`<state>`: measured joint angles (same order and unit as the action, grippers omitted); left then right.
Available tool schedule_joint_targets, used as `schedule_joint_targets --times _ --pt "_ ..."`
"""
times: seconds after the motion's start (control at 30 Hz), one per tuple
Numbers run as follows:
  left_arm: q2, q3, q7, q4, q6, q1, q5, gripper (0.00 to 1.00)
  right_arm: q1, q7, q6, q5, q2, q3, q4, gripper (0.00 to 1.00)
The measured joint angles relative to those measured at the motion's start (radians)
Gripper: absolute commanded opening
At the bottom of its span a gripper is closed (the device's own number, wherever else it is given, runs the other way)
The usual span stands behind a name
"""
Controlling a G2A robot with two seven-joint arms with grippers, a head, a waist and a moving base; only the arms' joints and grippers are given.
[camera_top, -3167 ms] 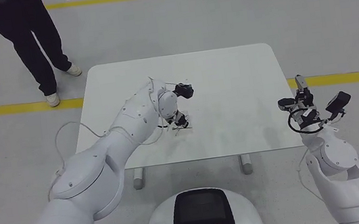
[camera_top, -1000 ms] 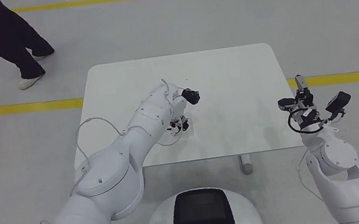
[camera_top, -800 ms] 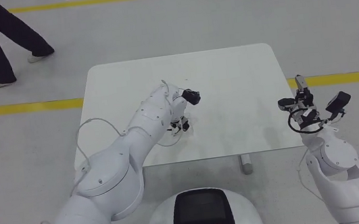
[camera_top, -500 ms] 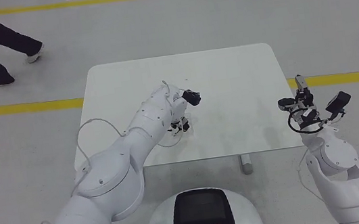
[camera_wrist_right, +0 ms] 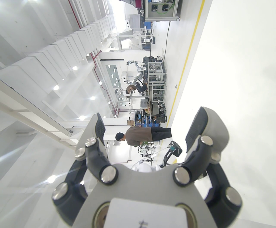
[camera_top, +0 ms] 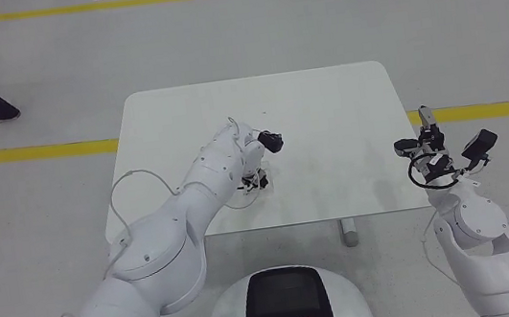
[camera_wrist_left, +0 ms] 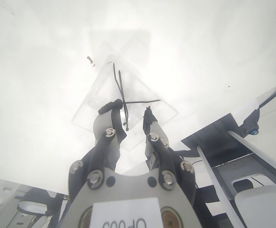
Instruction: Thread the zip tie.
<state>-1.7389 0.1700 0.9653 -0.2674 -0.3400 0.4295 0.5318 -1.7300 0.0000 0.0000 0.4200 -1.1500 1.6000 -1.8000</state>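
**Ops:** Count?

**Me:** Black zip ties [camera_wrist_left: 140,102]: three thin strands crossing at one spot. Can't tell if that's two ties or three. One clear sheet [camera_wrist_left: 88,108] under them, on one desk [camera_top: 324,101].

**Ops:** Delta?

**Me:** Versus 3.2 s ago, my left arm has swung its elbow further in over the desk and the wrist has shifted a little. Over the last second there's barely any drift. Right arm unchanged.

**Ops:** Pose and pincers?

**Me:** Left pincer [camera_wrist_left: 132,109] points down at the sheet, jaws partly apart, nothing held. The ties lie between the fingers and just ahead of them. One fingertip [camera_wrist_left: 117,102] sits right beside the crossing; can't tell if it touches. Right pincer [camera_wrist_right: 148,114] is spread wide and holds nothing. It's past the desk's side edge, well apart from the ties.
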Motion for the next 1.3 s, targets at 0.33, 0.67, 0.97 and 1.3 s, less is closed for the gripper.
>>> schedule_joint_targets --times 0.33,0.67,0.97,1.3 --pt "0.008 0.000 0.031 -0.013 0.000 0.001 -0.056 0.24 0.000 0.000 0.000 0.000 0.000 0.000 0.000 1.00" --pt "0.017 0.000 0.035 -0.018 0.000 0.006 -0.067 0.23 0.000 0.000 0.000 0.000 0.000 0.000 0.000 1.00" --pt "0.017 0.000 0.035 -0.011 0.000 0.012 -0.069 0.22 0.000 0.000 0.000 0.000 0.000 0.000 0.000 1.00" --pt "0.020 0.000 0.036 -0.007 0.000 0.016 -0.081 0.16 0.000 0.000 0.000 0.000 0.000 0.000 0.000 1.00"
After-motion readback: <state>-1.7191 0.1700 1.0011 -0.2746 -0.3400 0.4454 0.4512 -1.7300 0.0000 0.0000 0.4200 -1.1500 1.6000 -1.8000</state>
